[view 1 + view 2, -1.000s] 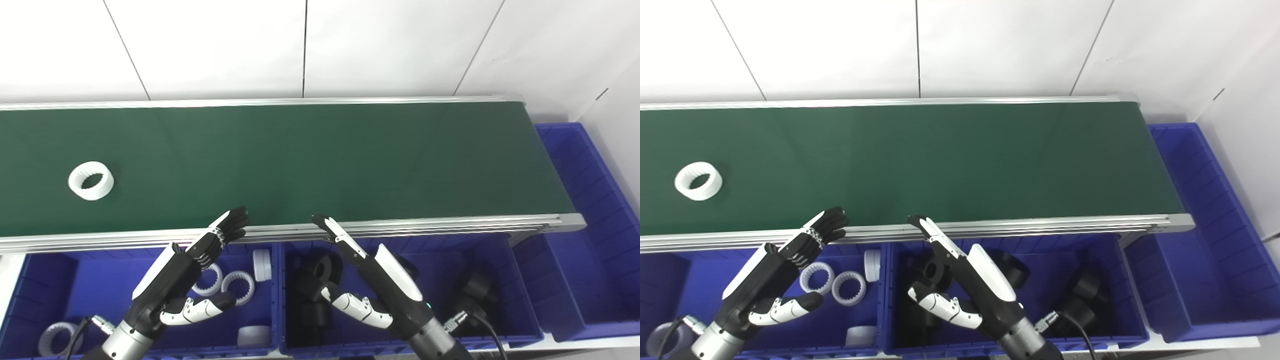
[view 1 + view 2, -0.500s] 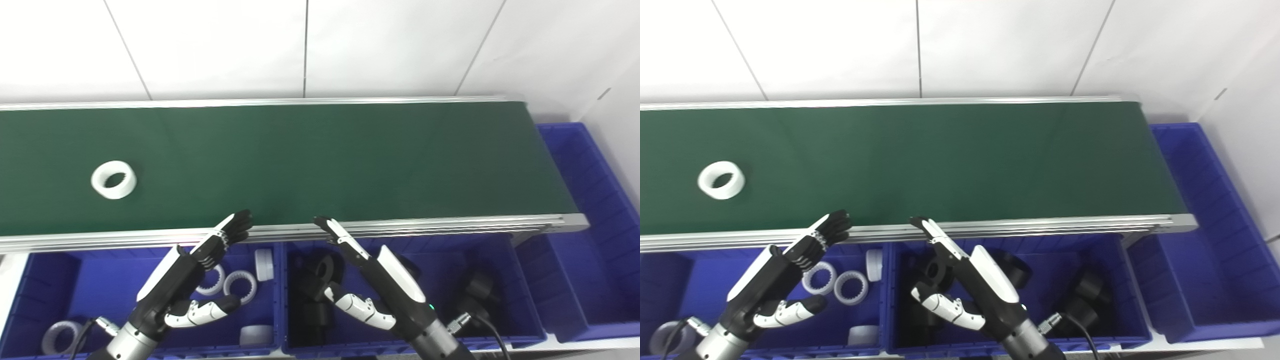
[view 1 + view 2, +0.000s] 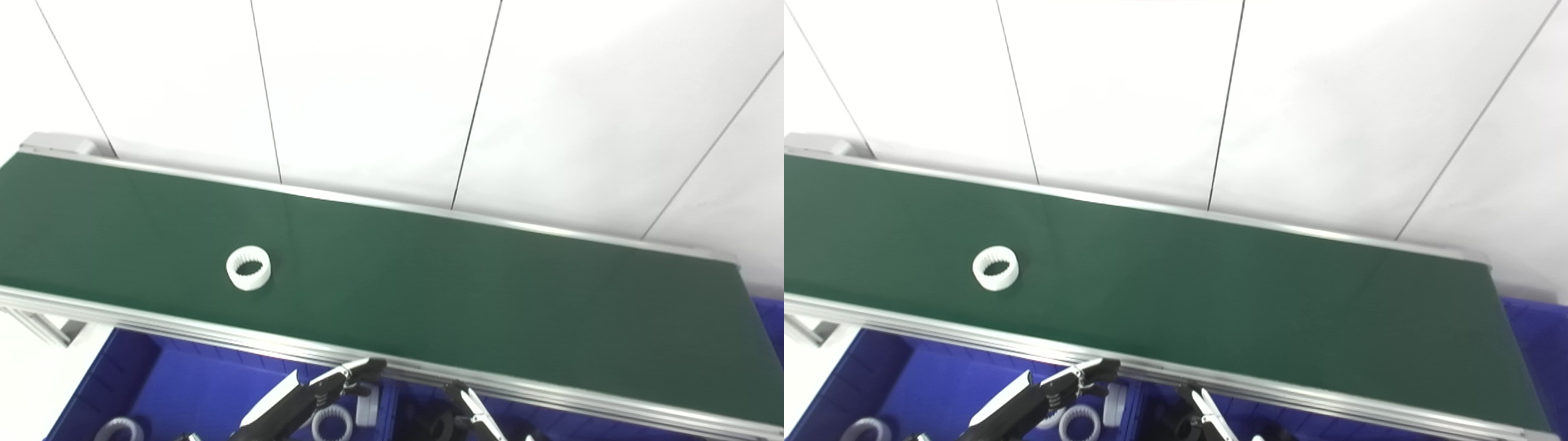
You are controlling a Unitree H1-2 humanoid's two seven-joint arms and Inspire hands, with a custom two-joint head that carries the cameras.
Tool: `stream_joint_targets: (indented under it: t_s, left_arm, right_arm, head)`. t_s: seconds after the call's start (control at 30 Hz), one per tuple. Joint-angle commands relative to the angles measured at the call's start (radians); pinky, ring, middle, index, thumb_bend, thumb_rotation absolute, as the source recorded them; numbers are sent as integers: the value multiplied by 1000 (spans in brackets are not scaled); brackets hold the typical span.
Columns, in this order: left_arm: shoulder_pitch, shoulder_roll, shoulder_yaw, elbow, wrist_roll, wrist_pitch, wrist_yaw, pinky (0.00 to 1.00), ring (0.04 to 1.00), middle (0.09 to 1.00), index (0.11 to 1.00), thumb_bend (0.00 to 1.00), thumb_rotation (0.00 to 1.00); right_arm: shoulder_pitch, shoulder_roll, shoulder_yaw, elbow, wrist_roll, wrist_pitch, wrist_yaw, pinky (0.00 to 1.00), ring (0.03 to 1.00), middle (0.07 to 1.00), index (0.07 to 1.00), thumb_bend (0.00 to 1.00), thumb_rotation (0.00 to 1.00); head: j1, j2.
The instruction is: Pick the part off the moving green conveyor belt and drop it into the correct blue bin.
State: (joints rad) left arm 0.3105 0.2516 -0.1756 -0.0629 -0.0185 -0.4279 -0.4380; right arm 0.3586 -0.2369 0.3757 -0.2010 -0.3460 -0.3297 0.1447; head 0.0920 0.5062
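A white toothed ring lies on the green conveyor belt, left of the middle; it also shows in the right eye view. My left hand is low at the picture's bottom edge, in front of the belt's near rail and over the left blue bin. Its fingers are stretched out and it holds nothing. It is well right of and nearer than the ring. Only the straight fingertips of my right hand show at the bottom edge, holding nothing. The rest of it is out of view.
White rings lie in the left blue bin. Black parts lie in the bin beside it. The corner of another blue bin shows past the belt's right end. A white panelled wall stands behind the belt.
The camera has tilted up and to the left, so the whole picture shifted and the hands sank to the bottom edge. The white ring has travelled right along the belt.
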Motion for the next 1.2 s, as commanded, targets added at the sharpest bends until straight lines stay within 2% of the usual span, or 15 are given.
stream_joint_targets:
  t_s: [0.0, 0.23, 0.3, 0.37, 0.47, 0.63, 0.73, 0.83, 0.9, 1.03, 1.17]
  left_arm:
    - [-12, 2, 2, -11, -1, -42, 14, 823, 892, 919, 896, 516, 435]
    - [-22, 8, 0, -41, 24, -42, 37, 823, 893, 919, 897, 519, 448]
    - [-40, 18, 5, -58, 35, -42, 47, 835, 902, 924, 902, 523, 405]
    - [-71, 30, 21, -72, 65, -41, 67, 824, 894, 920, 902, 547, 389]
    - [-114, 37, 45, -72, 117, -41, 108, 793, 868, 907, 891, 641, 373]
    - [-187, 45, 75, -71, 207, -41, 177, 831, 887, 909, 901, 689, 326]
    - [-226, 48, 91, -75, 257, -41, 213, 855, 899, 907, 899, 693, 258]
    - [-269, 53, 120, -86, 338, -28, 243, 850, 889, 896, 897, 694, 236]
    - [-295, 58, 129, -86, 348, -23, 248, 849, 883, 889, 892, 703, 172]
    - [-355, 71, 145, -80, 375, 7, 251, 842, 871, 880, 877, 752, 66]
    - [-411, 92, 148, -37, 479, 4, 275, 782, 844, 868, 871, 830, 6]
  right_arm:
    - [-10, 7, -5, -16, 11, -52, -7, 822, 938, 985, 953, 373, 858]
    - [-14, 5, -6, -24, 10, -54, -6, 822, 938, 983, 950, 372, 842]
    - [-17, 4, -7, -27, 11, -51, -4, 825, 941, 986, 951, 370, 834]
    - [-20, 5, -8, -30, 8, -50, -4, 828, 940, 983, 948, 370, 832]
    - [-24, 9, -5, -29, 5, -50, -3, 829, 937, 979, 948, 371, 832]
    - [-32, 15, -1, -21, 7, -53, -4, 838, 945, 985, 952, 372, 840]
    - [-35, 16, -1, -20, 5, -52, -4, 846, 948, 987, 953, 368, 832]
    - [-40, 17, -1, -18, 7, -51, -1, 849, 950, 990, 956, 361, 827]
    - [-42, 18, -1, -18, 8, -51, -2, 839, 944, 988, 955, 358, 824]
    - [-45, 22, -1, -17, 4, -52, -7, 825, 936, 984, 951, 366, 826]
    - [-42, 23, -1, -26, 2, -50, -6, 829, 937, 986, 952, 368, 821]
  head:
    - [-3, 5]
    - [-11, 19]
    - [-10, 31]
    - [-4, 34]
    - [-6, 36]
    - [-7, 41]
    - [-6, 41]
    - [-6, 41]
    - [-6, 41]
    - [-11, 41]
    - [-19, 44]
